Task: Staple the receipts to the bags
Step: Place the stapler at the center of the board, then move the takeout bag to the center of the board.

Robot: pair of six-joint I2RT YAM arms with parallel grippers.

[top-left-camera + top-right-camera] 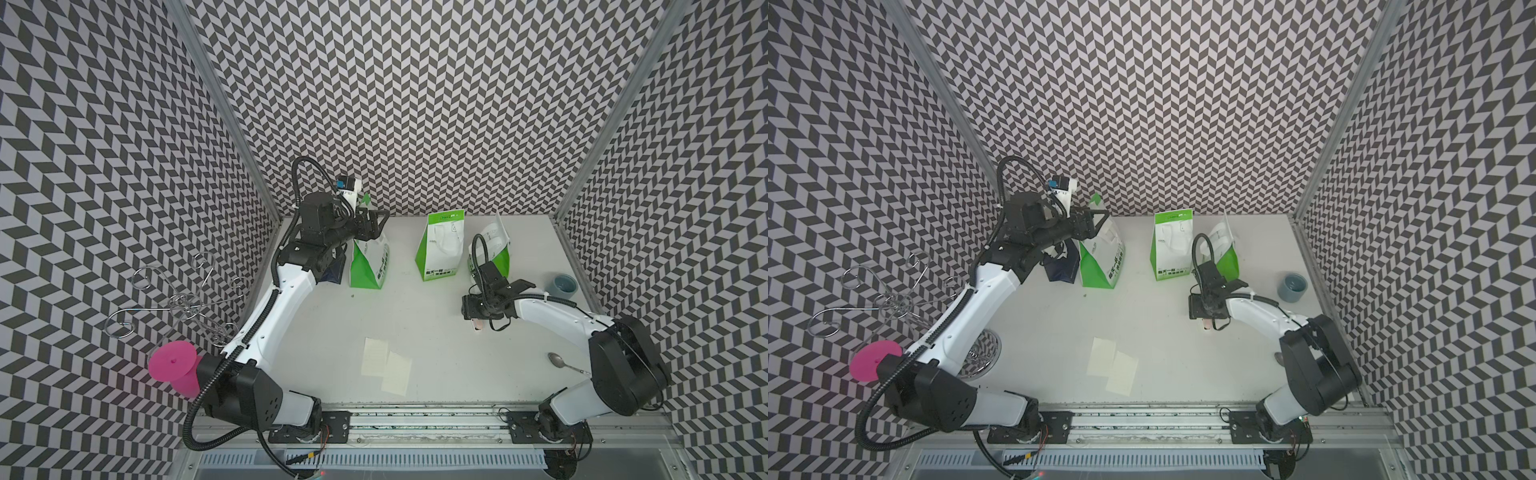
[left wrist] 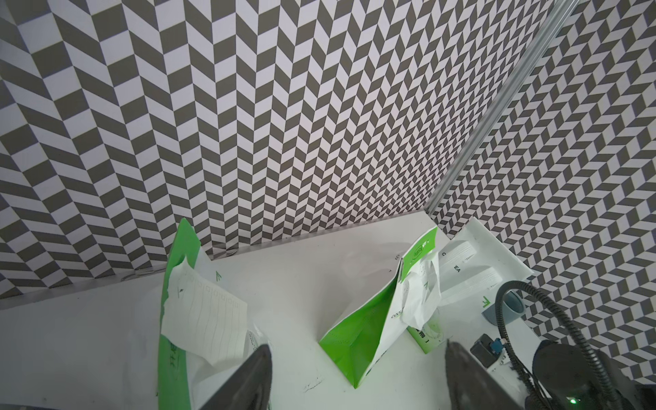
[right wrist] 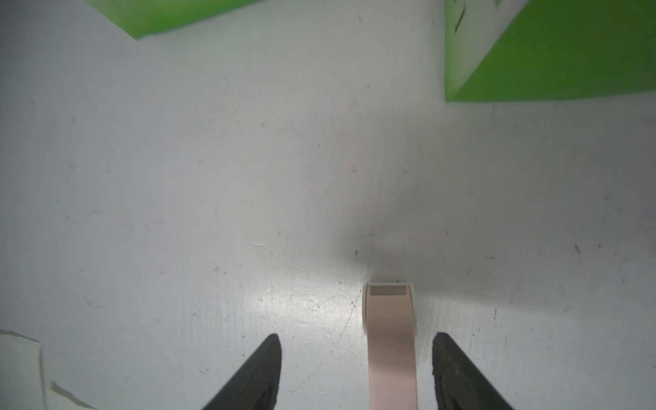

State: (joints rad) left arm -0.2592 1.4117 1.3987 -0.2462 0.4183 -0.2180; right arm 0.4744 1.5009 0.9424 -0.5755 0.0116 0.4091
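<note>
Three green-and-white bags stand along the back: left point(image 1: 368, 266), middle point(image 1: 440, 249), right point(image 1: 496, 249). A navy bag point(image 1: 1061, 266) lies partly under my left arm. Two receipts point(image 1: 376, 357) point(image 1: 397, 374) lie flat near the front. In the left wrist view a lined receipt point(image 2: 206, 316) hangs on the left bag and a crumpled one point(image 2: 419, 301) on the middle bag. My left gripper point(image 2: 358, 372) is open over the left bag's top. My right gripper point(image 3: 356, 358) is open, pointing down; the pinkish stapler point(image 3: 390, 337) lies between its fingers, untouched.
A grey-blue cup point(image 1: 563, 286) stands at the right edge and a spoon point(image 1: 559, 360) lies by the right arm's base. A pink cup point(image 1: 174, 370) and a wire stand point(image 1: 183, 299) sit at the left, at the table's front corner. Patterned walls close in three sides.
</note>
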